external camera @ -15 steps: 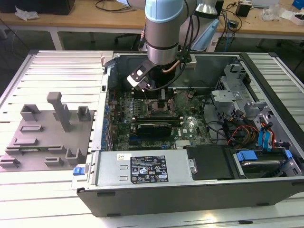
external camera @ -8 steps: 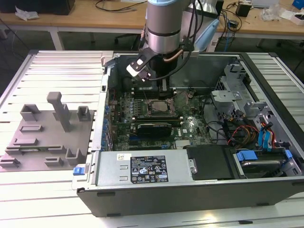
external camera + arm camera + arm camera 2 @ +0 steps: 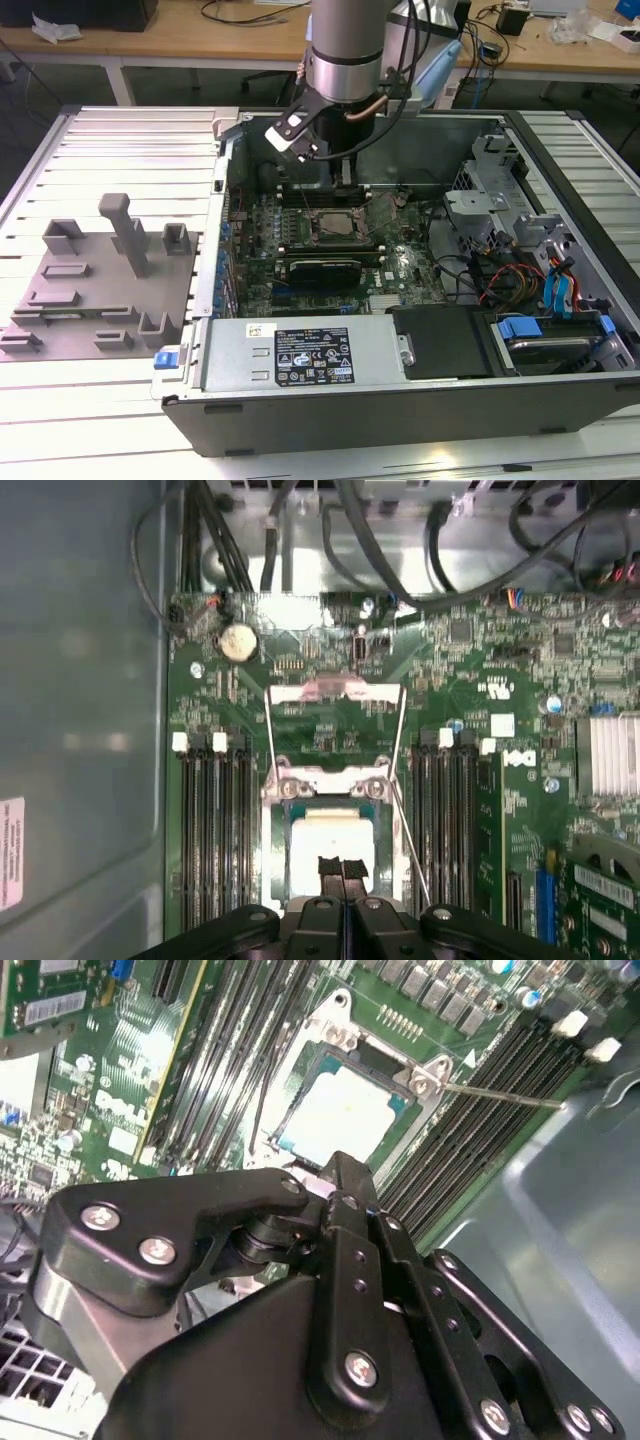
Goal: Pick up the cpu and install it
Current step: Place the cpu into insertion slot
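The end effector [image 3: 343, 868], clenched on nothing, hovers right over the cpu [image 3: 325, 835], which lies flat in the open socket [image 3: 325, 780]. Good seating probably needs level, gentle pressure and matched corners.

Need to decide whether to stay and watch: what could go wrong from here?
The gripper is close over the cpu lying in the socket; a downward push might tilt it or damage contacts. The thin metal lever stands beside the socket, so the gripper might snag it when moving.
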Robot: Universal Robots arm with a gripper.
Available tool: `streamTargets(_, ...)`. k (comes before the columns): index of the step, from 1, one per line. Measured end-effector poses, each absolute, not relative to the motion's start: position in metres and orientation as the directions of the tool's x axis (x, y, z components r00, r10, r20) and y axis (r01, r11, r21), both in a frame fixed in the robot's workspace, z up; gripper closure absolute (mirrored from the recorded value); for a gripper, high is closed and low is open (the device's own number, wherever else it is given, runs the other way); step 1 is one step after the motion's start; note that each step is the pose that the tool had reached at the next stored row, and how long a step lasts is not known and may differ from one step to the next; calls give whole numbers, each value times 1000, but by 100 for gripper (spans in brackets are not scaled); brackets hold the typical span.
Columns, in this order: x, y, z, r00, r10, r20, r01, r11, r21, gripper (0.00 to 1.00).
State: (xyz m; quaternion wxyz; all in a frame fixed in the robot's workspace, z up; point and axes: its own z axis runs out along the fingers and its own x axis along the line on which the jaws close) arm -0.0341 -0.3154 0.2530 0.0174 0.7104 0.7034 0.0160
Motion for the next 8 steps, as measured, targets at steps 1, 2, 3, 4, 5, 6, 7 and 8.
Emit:
streamTargets(1, -34, -315, 253, 10, 1000, -2, 999, -10, 45, 89)
streamTargets(2, -34, -315, 253, 10, 1000, -2, 999, -10, 43, 89)
streamTargets(3, -34, -315, 253, 10, 1000, -2, 999, -10, 41, 89)
streamTargets(4, -34, -315, 253, 10, 1000, -2, 999, -10, 40, 89)
streamTargets(5, -34, -315, 253, 10, 1000, -2, 999, -10, 38, 89)
streamTargets(6, -34, -315, 253, 10, 1000, -2, 999, -10, 36, 89)
streamTargets(7, -34, -315, 253, 10, 1000, -2, 999, -10, 35, 89)
streamTargets(8, -34, -315, 253, 10, 1000, -2, 999, -10, 33, 89)
